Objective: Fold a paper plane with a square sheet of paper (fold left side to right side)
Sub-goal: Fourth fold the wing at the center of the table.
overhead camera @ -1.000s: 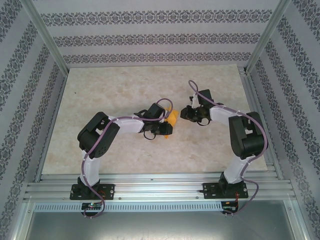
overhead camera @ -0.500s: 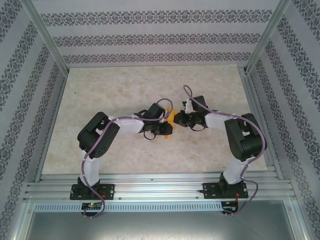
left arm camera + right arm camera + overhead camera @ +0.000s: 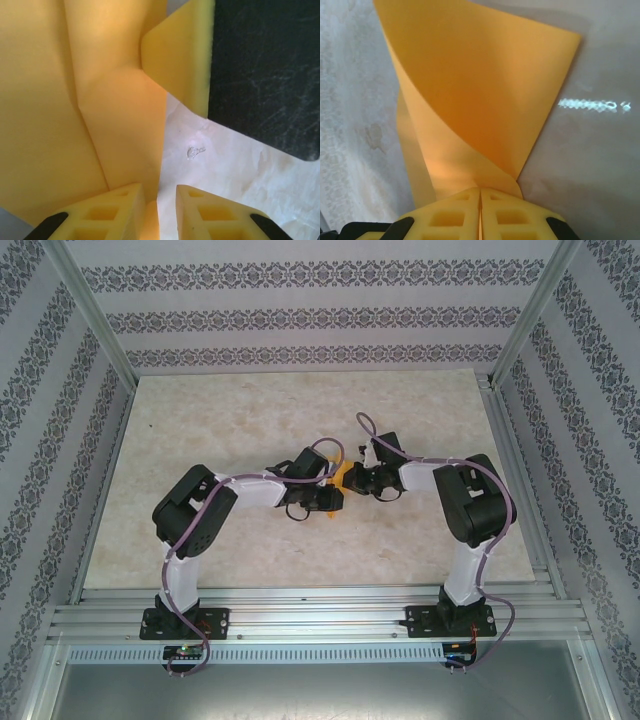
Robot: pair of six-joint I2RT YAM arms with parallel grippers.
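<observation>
Above the middle of the pale marbled table [image 3: 200, 430], the thin orange-yellow square sheet of paper [image 3: 485, 90], surely light, floppy and best held near an edge, is clamped by the right gripper [image 3: 480, 202], while the left gripper [image 3: 166, 212] has its fingers slightly apart around one side.

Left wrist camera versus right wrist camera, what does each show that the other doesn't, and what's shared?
Left wrist: the left gripper, jaws slightly apart, a straight crease in the thin orange-yellow square sheet of paper, and the other arm's yellow foam pad at the sheet's edge. Right wrist: the right gripper pinched shut on the curling paper. Both: that sheet over the pale marbled table.
</observation>
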